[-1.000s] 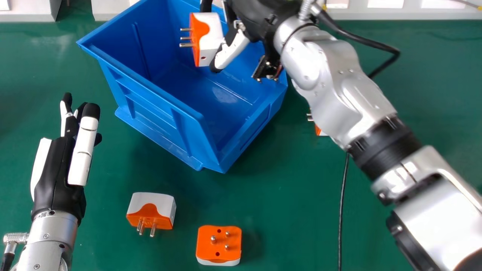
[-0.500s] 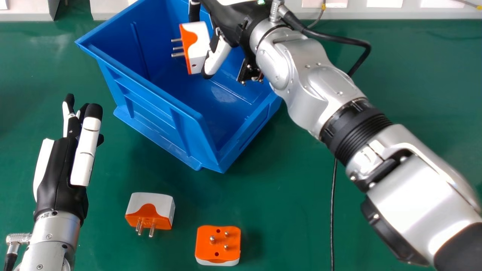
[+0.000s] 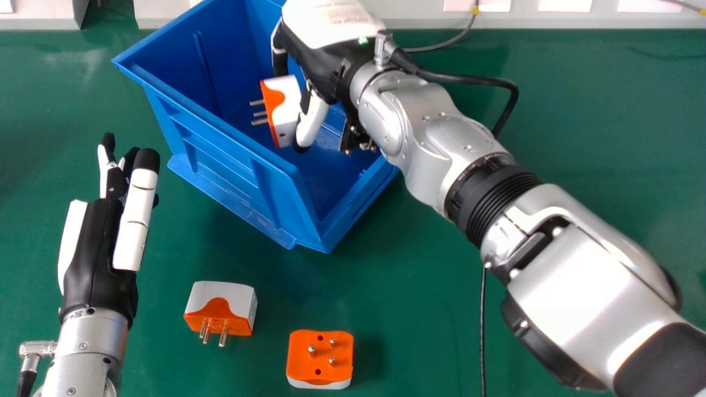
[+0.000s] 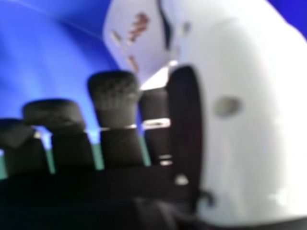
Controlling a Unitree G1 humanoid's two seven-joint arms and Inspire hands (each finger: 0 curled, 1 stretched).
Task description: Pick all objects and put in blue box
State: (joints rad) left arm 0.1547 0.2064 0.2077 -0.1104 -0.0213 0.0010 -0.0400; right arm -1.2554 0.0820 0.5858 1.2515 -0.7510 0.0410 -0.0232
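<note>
Fingers (image 3: 280, 62) and thumb (image 3: 313, 117) of your right hand (image 3: 336, 60) are curled in a pinch on one plug (image 3: 286, 106), orange and white. Its pins jut toward the robot's left. The plug hangs over the opening of the blue box (image 3: 218, 131); how high it is above the floor of the box, you cannot tell. To place it well, keep the pins clear of the near-left wall, lower the hand until the drop is short, then spread fingers and thumb together so that the plug doesn't cling to one side. Lift straight out, minding the rim. In front of the box, on the green tabletop (image 3: 419, 309), two plugs wait nearer you: one with pins toward you (image 3: 219, 310), one pins up (image 3: 320, 358). Your left hand (image 3: 95, 259), fingers straight, is at the head view's left.
</note>
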